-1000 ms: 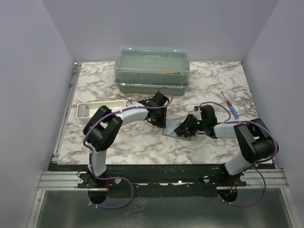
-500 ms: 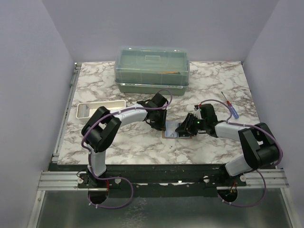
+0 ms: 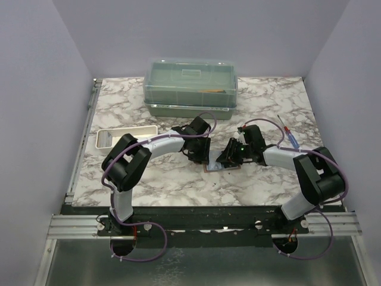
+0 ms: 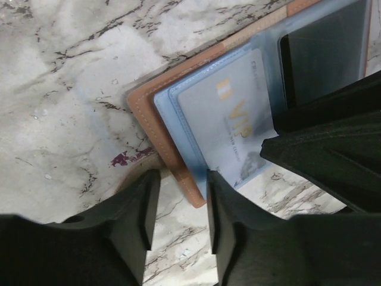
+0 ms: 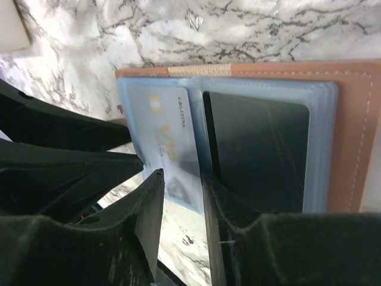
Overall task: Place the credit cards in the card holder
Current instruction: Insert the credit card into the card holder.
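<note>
Your work is at the middle of the marble-patterned table [image 4: 71, 89], where the small brown leather-look folding card holder [image 5: 351, 137] lies open and flat, its bluish-grey pockets facing up. Two credit cards show in it. A dark, glossy rectangular card [image 5: 256, 155] sits in one pocket, and a pale plastic card printed "VIP" [image 5: 169, 143] sits in the pocket beside it.

Your right pincer [image 5: 183, 179] is the one on the job. Its jaws stand a narrow gap apart with nothing clamped between them, and the fingertips sit at the long edge of the pale card, on the side next to the dark card. That card lies straight ahead of the pincer, with its long axis running across the way the fingertips point. Any push to seat it should therefore run across that axis, not follow it.

Your left pincer [image 4: 181, 176] is also narrowly parted and holds nothing. It sits at the card holder's corner on the side opposite the right arm, with the brown edge just at the mouth of the jaws. From there it looks placed to brace the card holder against sliding.

The pocket material is translucent, so you cannot tell from either wrist view whether the pale card is fully home or has a little travel left. It is also not clear whether the right fingertips actually touch it.

If you press on, keep the push shallow and straight across the card. An angled shove would likely skew the card in its pocket or skate the card holder across the smooth table towards the left pincer.
</note>
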Tool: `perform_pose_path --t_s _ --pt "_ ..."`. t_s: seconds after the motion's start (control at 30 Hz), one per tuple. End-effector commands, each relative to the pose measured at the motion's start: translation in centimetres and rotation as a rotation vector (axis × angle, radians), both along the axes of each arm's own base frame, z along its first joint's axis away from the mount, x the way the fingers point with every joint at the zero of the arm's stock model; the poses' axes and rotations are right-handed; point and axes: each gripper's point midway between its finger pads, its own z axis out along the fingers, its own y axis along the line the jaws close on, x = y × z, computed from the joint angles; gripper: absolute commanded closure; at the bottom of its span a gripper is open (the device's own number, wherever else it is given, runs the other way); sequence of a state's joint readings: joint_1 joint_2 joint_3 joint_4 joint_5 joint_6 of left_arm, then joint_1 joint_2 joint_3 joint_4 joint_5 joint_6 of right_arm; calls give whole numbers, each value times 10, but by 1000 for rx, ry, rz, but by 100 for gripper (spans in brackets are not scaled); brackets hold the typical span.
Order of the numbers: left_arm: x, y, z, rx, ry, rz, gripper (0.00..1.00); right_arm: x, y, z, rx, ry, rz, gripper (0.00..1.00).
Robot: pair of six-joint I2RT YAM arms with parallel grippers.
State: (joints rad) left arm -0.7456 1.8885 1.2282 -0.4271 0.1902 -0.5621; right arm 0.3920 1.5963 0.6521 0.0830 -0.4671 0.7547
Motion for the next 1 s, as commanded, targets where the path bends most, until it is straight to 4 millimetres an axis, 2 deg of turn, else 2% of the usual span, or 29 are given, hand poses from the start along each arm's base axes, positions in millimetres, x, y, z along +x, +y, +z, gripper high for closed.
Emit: perform_pose_path --t_s 0.0,0.13,0.23,0.37,0.6,0.97 --pt "0 24 11 46 -8 4 52 -6 -18 -4 -135 -14 12 64" --pt "4 35 30 -3 -16 26 46 -1 -19 9 -150 -52 35 64" --pt "3 32 42 -78 14 32 45 5 -13 18 -132 -77 57 68" --pt "-1 17 52 -174 63 26 46 10 -3 21 -87 -76 80 88" --pt "-8 -3 57 -309 139 48 42 8 -3 4 -91 -41 74 92" --pt "-7 -13 41 -360 192 107 41 5 -10 -25 -141 17 50 98"
